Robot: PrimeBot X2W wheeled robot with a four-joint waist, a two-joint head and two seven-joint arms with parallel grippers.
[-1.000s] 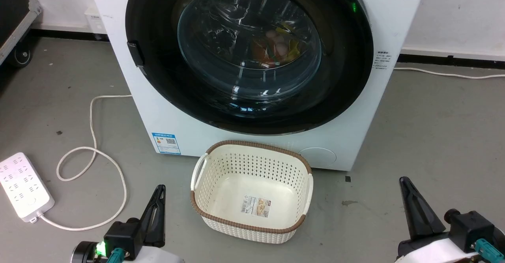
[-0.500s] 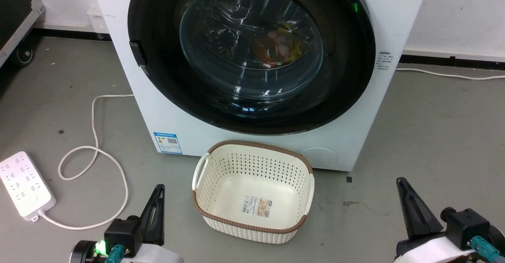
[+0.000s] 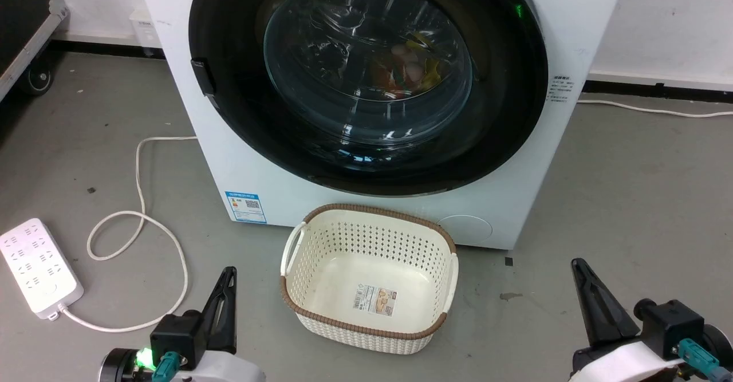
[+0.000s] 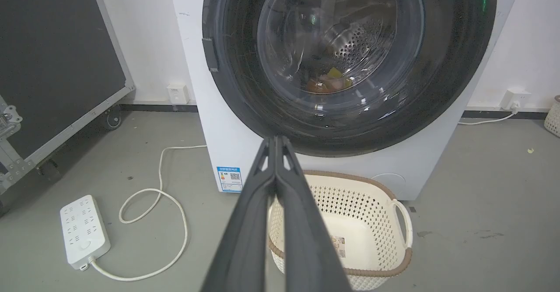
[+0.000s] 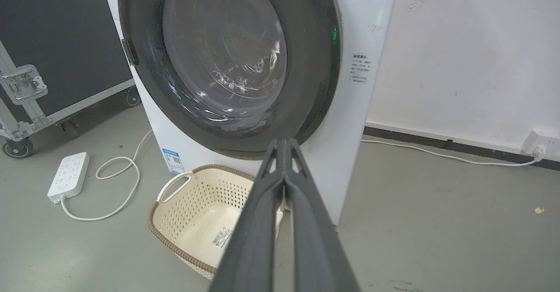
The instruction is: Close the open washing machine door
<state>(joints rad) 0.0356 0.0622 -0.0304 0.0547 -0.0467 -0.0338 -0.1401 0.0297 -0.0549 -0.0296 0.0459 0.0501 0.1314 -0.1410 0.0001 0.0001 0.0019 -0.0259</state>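
Observation:
The washing machine door (image 3: 229, 118) lies flat against the front of the white washing machine (image 3: 275, 196), its wide black rim ringing the clear glass window (image 3: 366, 61). Coloured items show through the glass inside the drum (image 4: 328, 79). The door's latch tab (image 3: 201, 78) sits on the rim's left side. My left gripper (image 3: 228, 272) is shut and holds nothing, low on the left and well short of the machine. My right gripper (image 3: 577, 264) is shut and holds nothing, low on the right. Each wrist view shows its own fingers pressed together, the left gripper (image 4: 275, 139) and the right gripper (image 5: 284, 141).
A cream perforated basket (image 3: 378, 209) with a brown rim stands on the floor just before the machine, between my grippers. At the left lie a white power strip (image 3: 37, 267) and its looped cable (image 3: 137, 221). A black wheeled case (image 4: 52, 64) stands far left.
The whole head picture has shifted slightly right, so the camera moved. Both grippers stay shut, and the door's place against the machine is the same.

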